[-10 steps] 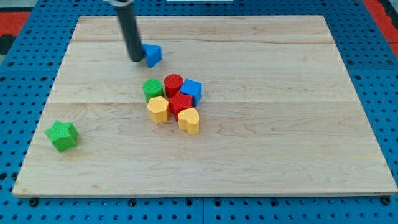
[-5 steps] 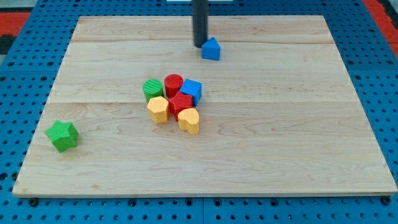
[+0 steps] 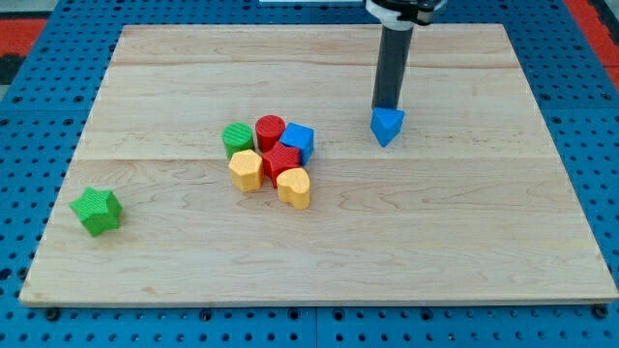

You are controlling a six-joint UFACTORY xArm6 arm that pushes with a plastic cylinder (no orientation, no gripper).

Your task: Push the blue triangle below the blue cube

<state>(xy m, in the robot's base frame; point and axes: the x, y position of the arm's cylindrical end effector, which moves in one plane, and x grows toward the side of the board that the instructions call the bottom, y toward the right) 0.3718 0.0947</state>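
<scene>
The blue triangle (image 3: 387,125) lies right of the board's middle. My tip (image 3: 387,106) stands right at its top edge, touching it. The blue cube (image 3: 298,141) sits at the right side of a tight cluster near the middle, to the left of the triangle and slightly lower in the view.
The cluster also holds a green cylinder (image 3: 237,139), a red cylinder (image 3: 270,130), a red star-like block (image 3: 282,160), a yellow hexagon (image 3: 246,170) and a yellow heart (image 3: 293,188). A green star (image 3: 97,211) lies at the lower left. The wooden board (image 3: 464,242) has blue pegboard around it.
My tip has pushed the blue triangle from the upper left of the board to the right and downward, past the cluster. The other blocks have not moved.
</scene>
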